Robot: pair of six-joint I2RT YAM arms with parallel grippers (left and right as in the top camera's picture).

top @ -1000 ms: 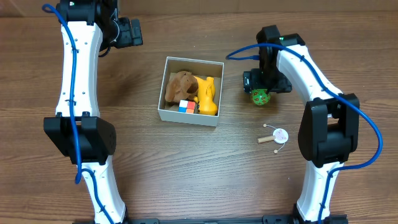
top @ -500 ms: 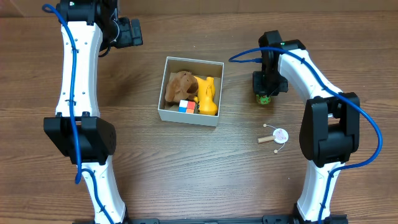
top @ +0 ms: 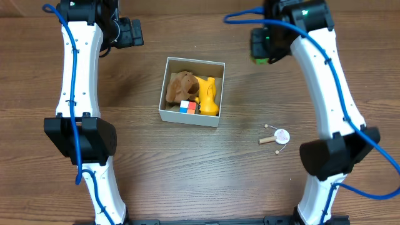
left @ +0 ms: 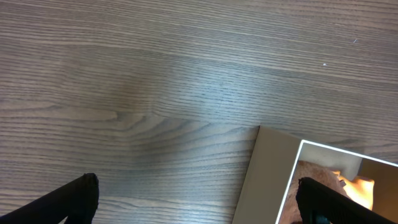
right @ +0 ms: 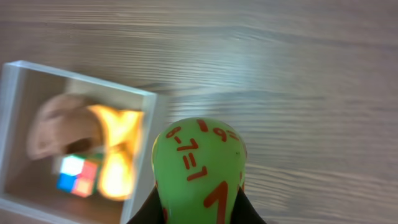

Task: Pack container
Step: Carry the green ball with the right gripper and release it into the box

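Note:
The container (top: pixel 187 117) is a square white-walled box with a brown inside, at the table's middle. It holds a brown plush toy (top: pixel 181 84), a yellow toy (top: pixel 209 97) and a small coloured cube (top: pixel 187 107). My right gripper (top: pixel 262 47) hangs high, to the right of and behind the box, shut on a green toy (right: pixel 199 165) with red numbers. In the right wrist view the container (right: pixel 149 96) lies below and to the left. My left gripper (top: pixel 129 32) stands open and holds nothing, left of and behind the box; the container (left: pixel 267 177) shows at the lower right of its view.
A small pellet drum with a wooden stick (top: pixel 278 137) lies on the table right of the box. Both white arms run along the table's left and right sides. Bare wood surrounds the box.
My right gripper shut on the green toy where it lay on the table right of the box, then lifted it up and toward the back. The left arm has not moved.

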